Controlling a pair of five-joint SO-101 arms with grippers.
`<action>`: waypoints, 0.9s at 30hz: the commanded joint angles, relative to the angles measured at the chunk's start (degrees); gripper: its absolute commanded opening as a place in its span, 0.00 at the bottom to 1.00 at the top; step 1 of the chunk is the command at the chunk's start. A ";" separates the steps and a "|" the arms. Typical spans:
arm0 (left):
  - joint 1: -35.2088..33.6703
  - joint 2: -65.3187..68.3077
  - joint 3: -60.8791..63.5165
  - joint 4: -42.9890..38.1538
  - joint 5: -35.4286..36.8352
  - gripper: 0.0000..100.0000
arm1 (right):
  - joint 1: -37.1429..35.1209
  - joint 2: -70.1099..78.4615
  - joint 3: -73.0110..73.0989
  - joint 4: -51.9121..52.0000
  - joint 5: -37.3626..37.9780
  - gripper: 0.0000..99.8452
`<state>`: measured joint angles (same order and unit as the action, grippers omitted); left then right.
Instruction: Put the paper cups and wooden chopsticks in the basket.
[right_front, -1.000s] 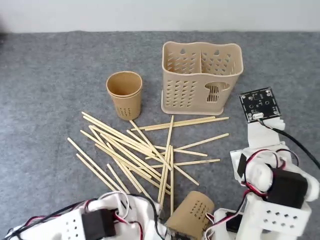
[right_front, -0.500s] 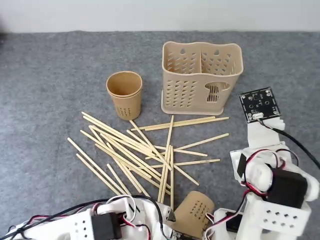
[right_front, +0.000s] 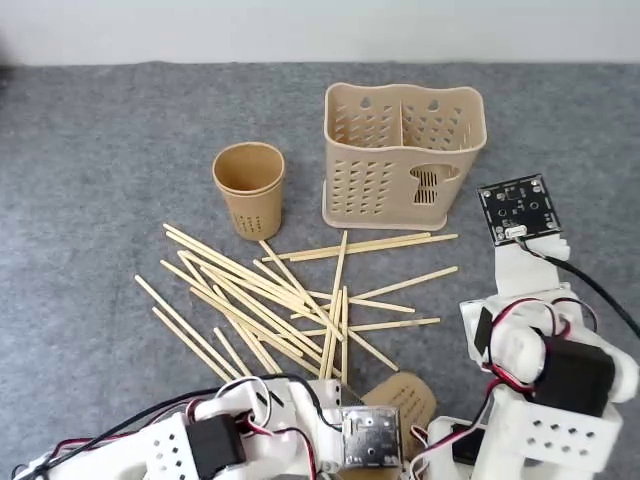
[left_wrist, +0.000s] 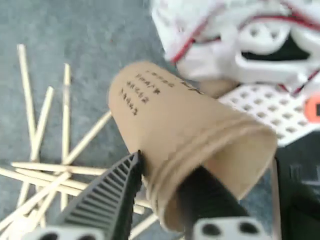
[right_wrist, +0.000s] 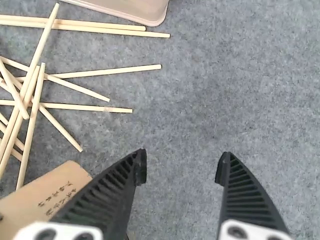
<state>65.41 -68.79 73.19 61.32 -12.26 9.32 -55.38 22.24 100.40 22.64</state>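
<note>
You had the left gripper (left_wrist: 165, 172) clamped on the fallen cup (left_wrist: 175, 115) close to its rim end. That cup was tipped on its side at the near edge of the grey mat (right_front: 100, 150), between the two arm bases. Your right gripper (right_wrist: 182, 162) hung over bare mat with its jaws wide apart and holding nothing, the fallen cup just beside it. The upright cup (right_front: 248, 190) stood near the basket (right_front: 380, 185), not touching it. The wooden chopsticks (right_front: 270, 295) lay scattered across the mat in front of both.
</note>
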 joint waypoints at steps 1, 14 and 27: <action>-0.62 -0.35 -4.88 -1.14 0.79 0.01 | -0.48 -0.31 -0.53 1.45 0.53 0.24; -18.55 -0.35 -16.04 2.64 0.53 0.01 | -0.13 -0.92 -0.62 1.54 0.53 0.24; -51.43 -0.35 -33.36 11.87 0.62 0.01 | -7.60 -0.22 -0.70 -6.20 -12.75 0.24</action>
<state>21.63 -68.70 45.23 72.31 -11.91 6.77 -55.38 22.33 96.44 13.41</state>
